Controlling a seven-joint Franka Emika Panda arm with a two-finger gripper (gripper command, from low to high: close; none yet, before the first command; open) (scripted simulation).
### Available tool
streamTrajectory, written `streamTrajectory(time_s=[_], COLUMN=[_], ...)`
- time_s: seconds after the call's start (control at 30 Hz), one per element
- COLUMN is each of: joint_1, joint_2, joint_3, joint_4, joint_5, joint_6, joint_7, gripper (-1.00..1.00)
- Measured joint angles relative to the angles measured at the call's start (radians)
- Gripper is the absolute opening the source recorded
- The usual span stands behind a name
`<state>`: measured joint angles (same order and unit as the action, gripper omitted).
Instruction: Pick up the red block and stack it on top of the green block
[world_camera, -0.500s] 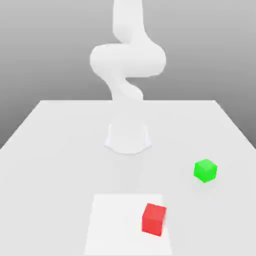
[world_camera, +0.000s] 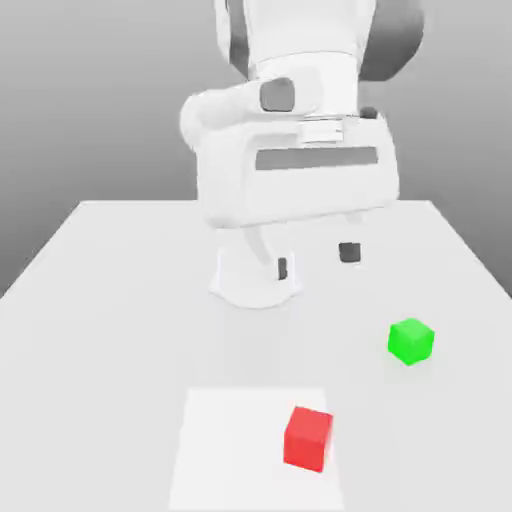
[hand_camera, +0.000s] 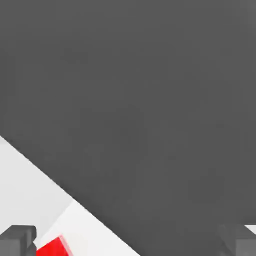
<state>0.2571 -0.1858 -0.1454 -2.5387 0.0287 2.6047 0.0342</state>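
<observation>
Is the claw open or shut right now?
Open. In the exterior view the claw hangs above the table with its two fingertips set wide apart, holding nothing.

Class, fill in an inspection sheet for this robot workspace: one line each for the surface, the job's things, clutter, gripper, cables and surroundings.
Surface: white table, with a brighter square patch near the front edge.
Job's things: red block sits on the patch, at its edge on the exterior view's right; green block sits apart on the table, further toward that side. Neither is stacked or held.
Clutter: nothing seen.
Gripper: gripper open, holding nothing, raised above the table, behind both blocks.
Cables: nothing seen.
Surroundings: plain grey backdrop; the arm's base stands mid-table.
</observation>
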Motion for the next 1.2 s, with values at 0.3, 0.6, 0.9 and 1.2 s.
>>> streamTrajectory(time_s=[0.3, 0.6, 0.9, 1.2], joint_1=[0.033, -0.001, 0.030, 0.423], joint_2=[0.313, 0.484, 0.292, -0.029], joint_3=[0.019, 0.065, 0.047, 0.247], joint_4=[-0.100, -0.079, -0.118, -0.361], joint_5=[0.019, 0.074, 0.013, 0.071], joint_6=[0.170, 0.308, 0.156, 0.079], joint_7=[-0.346, -0.399, -0.364, -0.621], gripper=[0.00, -1.00, -1.00, -1.00])
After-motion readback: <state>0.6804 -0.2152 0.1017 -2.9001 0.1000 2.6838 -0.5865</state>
